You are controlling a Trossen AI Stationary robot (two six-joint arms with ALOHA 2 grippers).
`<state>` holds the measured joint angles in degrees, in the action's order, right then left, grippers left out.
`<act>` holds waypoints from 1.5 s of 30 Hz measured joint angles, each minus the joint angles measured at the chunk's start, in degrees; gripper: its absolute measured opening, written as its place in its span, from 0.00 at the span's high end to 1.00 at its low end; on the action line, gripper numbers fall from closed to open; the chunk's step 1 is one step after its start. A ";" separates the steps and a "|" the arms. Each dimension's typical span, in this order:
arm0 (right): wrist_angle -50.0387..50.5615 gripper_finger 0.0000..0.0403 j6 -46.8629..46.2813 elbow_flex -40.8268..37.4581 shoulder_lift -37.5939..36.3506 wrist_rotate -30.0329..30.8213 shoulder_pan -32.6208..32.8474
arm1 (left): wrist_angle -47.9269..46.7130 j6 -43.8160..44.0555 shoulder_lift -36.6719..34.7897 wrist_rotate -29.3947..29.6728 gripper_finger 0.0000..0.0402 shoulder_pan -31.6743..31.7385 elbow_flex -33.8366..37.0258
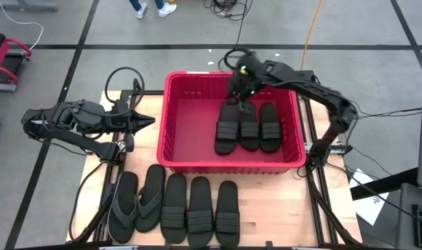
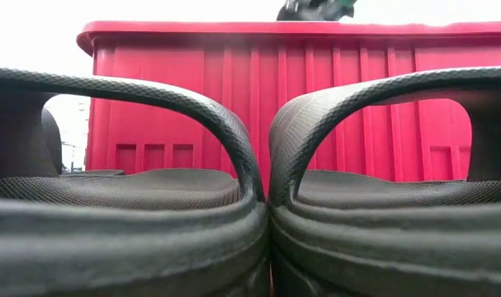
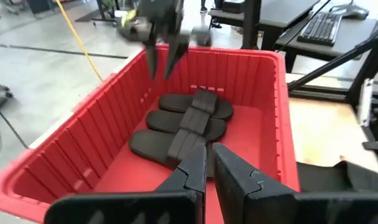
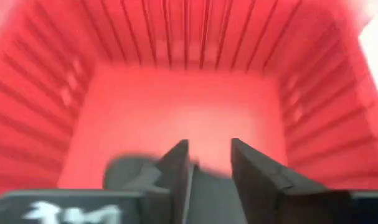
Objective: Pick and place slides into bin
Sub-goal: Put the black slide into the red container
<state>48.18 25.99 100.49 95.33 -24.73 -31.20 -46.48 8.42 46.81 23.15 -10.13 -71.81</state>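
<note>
Two black ribbed-strap slides [image 2: 126,206] fill the foreground of the low view, their arched straps touching at centre frame, with the red bin [image 2: 316,91] rising as a wall just behind them. From above, five slides are seen lined up on the table [image 1: 280,215] along the lower edge of the frame: two grey thong flip-flops [image 1: 138,201] at the left, then three black slides [image 1: 200,212] side by side, all just below the bin's near wall [image 1: 224,167].

Three more black slides [image 1: 249,127] are laid side by side, touching, inside the bin toward its right half; the left half of the red floor [image 1: 190,125] is bare. The right gripper [image 1: 243,99] is held over the upper ends of those three slides, near the bin's upper wall. Its fingers [image 4: 176,165] are parted by a moderate gap with nothing between them, red floor showing through, and no contact with a slide can be made out.

The left gripper [image 1: 149,121] is parked just outside the bin's left wall, at mid-left of the overhead frame, pointing toward it. Its fingers [image 3: 195,168] are drawn nearly together, only a thin slit between them, and nothing is held.
</note>
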 joint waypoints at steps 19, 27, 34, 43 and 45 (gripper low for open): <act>-9.54 1.00 -23.34 -0.73 -19.17 -4.08 21.76 | 0.25 -10.66 0.24 2.59 0.94 0.00 0.00; -38.62 1.00 -33.15 -20.18 -26.12 -2.99 28.96 | 0.38 -7.41 -2.11 -9.50 0.94 -0.13 0.02; -68.23 1.00 -45.06 -41.95 -30.73 12.73 35.17 | 0.55 -6.99 -5.19 -18.83 0.94 -0.17 0.02; -76.39 1.00 -50.57 -53.59 -37.27 23.16 38.71 | 1.14 -4.58 -2.98 -21.74 0.94 -0.17 0.02; -76.02 1.00 -48.35 -53.75 -38.18 23.19 39.17 | 3.38 -4.32 -1.44 -23.34 0.94 -0.17 0.02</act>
<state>-27.84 -22.36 46.74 57.15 -1.54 7.97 -43.10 4.10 45.37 -0.19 -10.31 -71.79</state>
